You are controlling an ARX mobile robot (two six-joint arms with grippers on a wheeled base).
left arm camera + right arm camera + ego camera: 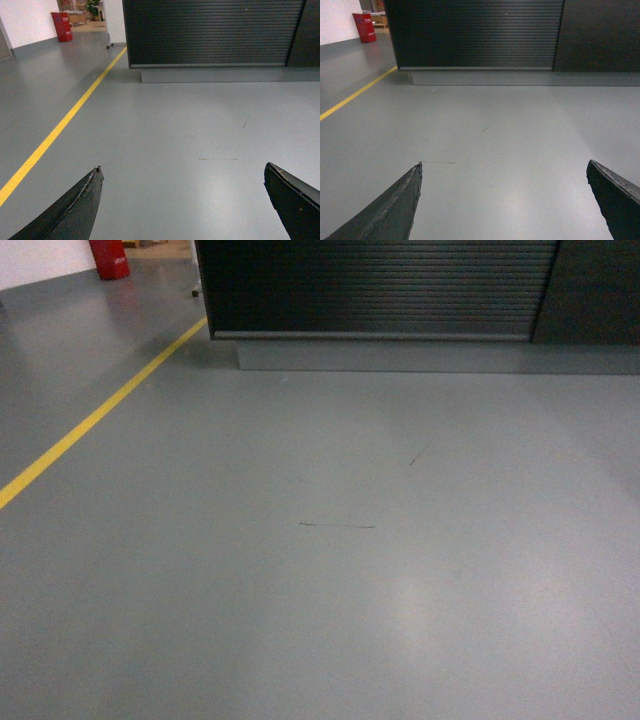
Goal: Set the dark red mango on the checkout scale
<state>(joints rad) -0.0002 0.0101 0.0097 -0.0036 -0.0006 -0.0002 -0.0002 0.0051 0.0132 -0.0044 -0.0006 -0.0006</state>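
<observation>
We see no mango and no scale in any of the three views; only the ribbed black front of the checkout counter shows, standing on a grey plinth at the far edge of the floor, its top out of sight. In the head view neither arm appears. The left gripper hangs over bare floor with its two dark fingers spread wide and nothing between them. The right gripper is likewise spread wide and holds nothing, pointing at the counter front. A yellow line runs diagonally along the left side of the floor toward the counter's left corner, and a red bin stands beyond it by the white wall
</observation>
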